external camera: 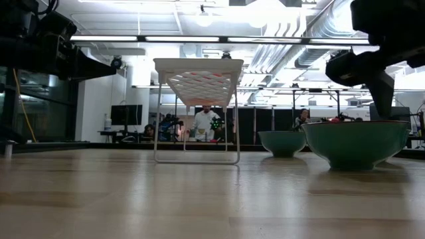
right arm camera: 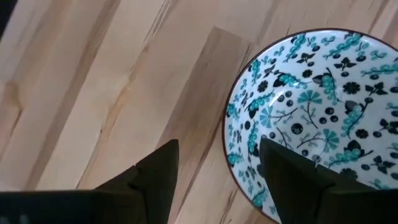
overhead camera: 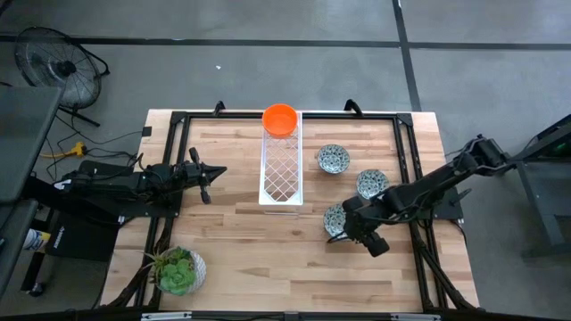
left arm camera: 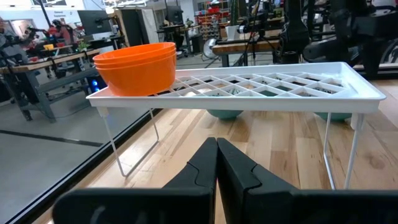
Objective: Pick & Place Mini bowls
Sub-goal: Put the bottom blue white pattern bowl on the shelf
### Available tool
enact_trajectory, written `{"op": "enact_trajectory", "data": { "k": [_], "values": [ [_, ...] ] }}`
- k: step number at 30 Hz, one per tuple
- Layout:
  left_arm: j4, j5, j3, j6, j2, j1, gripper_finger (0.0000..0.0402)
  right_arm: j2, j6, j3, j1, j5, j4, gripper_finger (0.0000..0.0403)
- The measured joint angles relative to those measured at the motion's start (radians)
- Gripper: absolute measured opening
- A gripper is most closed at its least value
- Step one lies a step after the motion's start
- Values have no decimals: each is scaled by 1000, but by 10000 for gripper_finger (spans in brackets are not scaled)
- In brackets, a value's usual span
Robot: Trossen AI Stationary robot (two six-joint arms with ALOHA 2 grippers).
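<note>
Orange mini bowls sit stacked on the far end of a white wire rack; they also show in the left wrist view. Three blue-and-white patterned mini bowls stand on the table right of the rack: far, middle, near. My right gripper is open over the near bowl. One finger is over its inside and one finger is outside its rim; I see no touch. My left gripper is shut and empty, left of the rack.
A round pot with a green plant stands at the table's near left. The rack stands on thin wire legs, with open space beneath it. A black frame runs around the table's edges. People show in the room beyond.
</note>
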Motion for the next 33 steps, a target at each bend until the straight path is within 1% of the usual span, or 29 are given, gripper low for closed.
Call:
{"op": "enact_trajectory", "data": {
  "k": [4, 11, 18, 23, 28, 33],
  "values": [
    [0, 0, 0, 0, 0, 0, 1, 25, -23, 0, 0, 4, 4, 205],
    [0, 0, 0, 0, 0, 0, 1, 71, -33, 0, 7, 53, 10, 194],
    [0, 0, 0, 0, 0, 0, 1, 82, -42, 0, 13, 65, 16, 182],
    [0, 0, 0, 0, 0, 0, 1, 82, -43, 0, 13, 88, 15, 161],
    [0, 0, 0, 0, 0, 0, 1, 82, -43, 0, 13, 88, 14, 135],
    [0, 0, 0, 0, 0, 0, 1, 82, -43, 0, 13, 84, 14, 117]
  ]
}}
